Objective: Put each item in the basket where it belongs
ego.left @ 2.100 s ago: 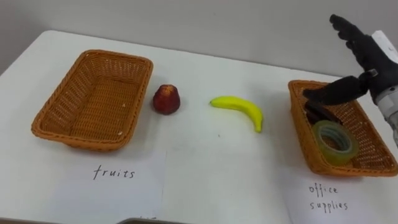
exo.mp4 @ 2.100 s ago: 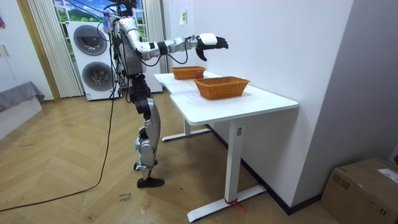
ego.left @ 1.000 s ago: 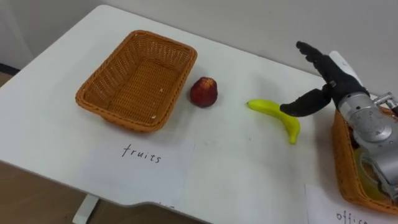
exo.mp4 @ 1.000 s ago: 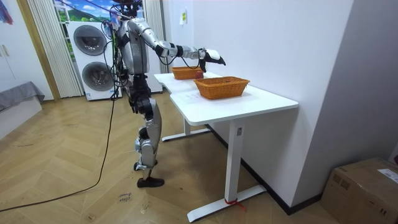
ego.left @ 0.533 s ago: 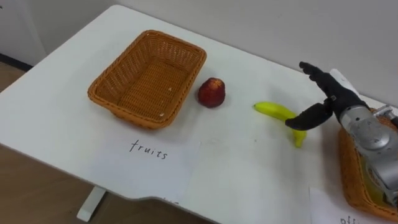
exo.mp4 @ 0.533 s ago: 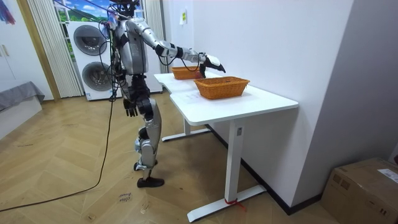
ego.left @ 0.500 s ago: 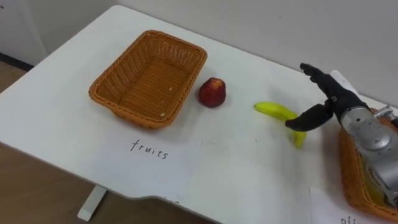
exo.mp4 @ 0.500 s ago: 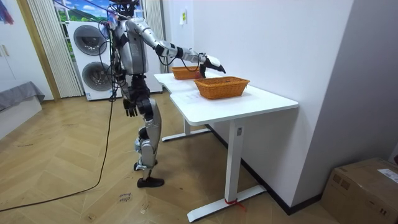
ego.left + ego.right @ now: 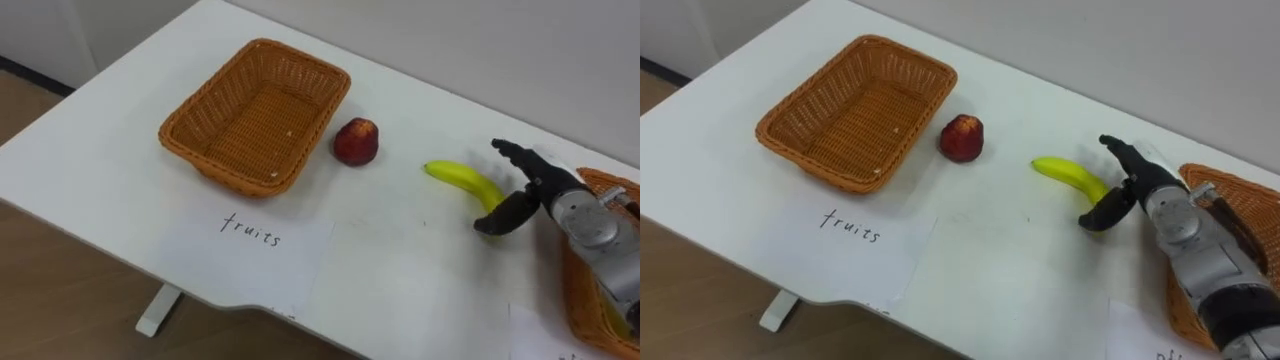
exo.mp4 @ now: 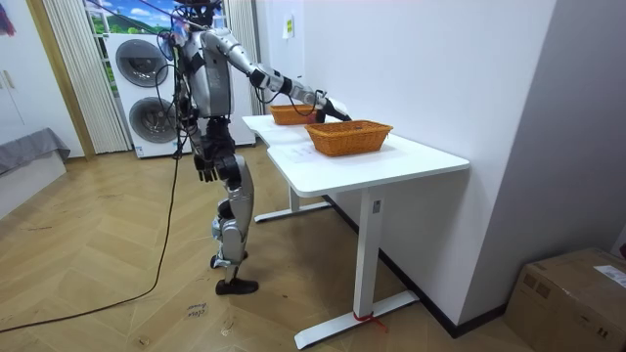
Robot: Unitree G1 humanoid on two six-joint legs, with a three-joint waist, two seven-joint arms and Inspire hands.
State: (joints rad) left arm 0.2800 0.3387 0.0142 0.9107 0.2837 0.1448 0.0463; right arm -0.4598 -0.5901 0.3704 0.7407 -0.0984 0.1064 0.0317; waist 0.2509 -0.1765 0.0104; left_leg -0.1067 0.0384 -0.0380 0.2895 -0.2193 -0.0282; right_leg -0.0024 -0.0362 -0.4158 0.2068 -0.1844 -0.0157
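Our right hand is spread, thumb and fingers straddling the banana's right end (not closed on it), well in from the table's front edge. Open tabletop separates it from the apple, which lies beside the fruit basket. Our left hand hangs at the hip, open.

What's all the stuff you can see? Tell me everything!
Table: one, white, in front of the robot.
Empty basket: one, orange wicker, table's left.
Right basket: one, orange wicker, table's right end.
Apple: one, red, just right of the empty basket.
Banana: one, yellow, between apple and right basket.
Paper labels: two, white, one before each basket.
Washing machines: two, white, stacked behind the robot.
Cardboard box: one, brown, on the floor.
Right hand: fingers open at the banana's end.
Left hand: hanging at the robot's side.
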